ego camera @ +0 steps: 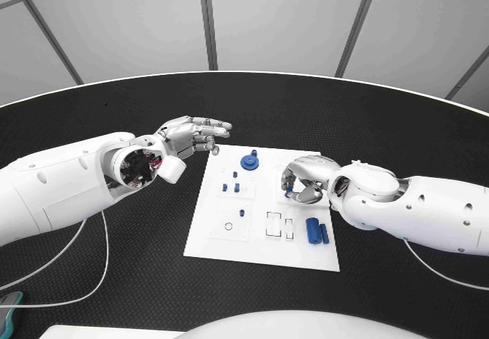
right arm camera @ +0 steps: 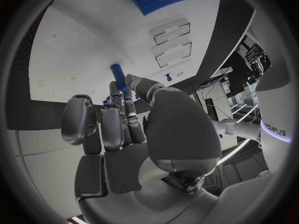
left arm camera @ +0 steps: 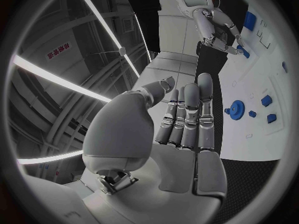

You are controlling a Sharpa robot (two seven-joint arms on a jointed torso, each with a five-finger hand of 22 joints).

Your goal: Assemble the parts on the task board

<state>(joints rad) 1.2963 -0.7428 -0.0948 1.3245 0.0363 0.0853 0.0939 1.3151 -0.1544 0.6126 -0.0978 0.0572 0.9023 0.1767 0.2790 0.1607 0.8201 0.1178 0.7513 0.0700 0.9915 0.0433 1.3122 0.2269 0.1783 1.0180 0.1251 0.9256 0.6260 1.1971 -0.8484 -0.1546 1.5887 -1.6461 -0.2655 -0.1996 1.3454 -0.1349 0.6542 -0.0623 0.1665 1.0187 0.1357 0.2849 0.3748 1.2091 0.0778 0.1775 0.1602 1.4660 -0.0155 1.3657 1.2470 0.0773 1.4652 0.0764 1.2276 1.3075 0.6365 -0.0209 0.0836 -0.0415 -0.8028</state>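
Task board (ego camera: 209,233) lies mid-table with a gear (ego camera: 249,162) and a few small pegs seated, while two blue bars (ego camera: 317,232) lie loose near its right edge, so I judge much is left. Right hand (ego camera: 306,180) over the board pinches a blue peg (right arm camera: 118,77); left hand (ego camera: 189,134) hovers off the board's far-left corner, fingers straight and empty, bare table (ego camera: 306,106) all round
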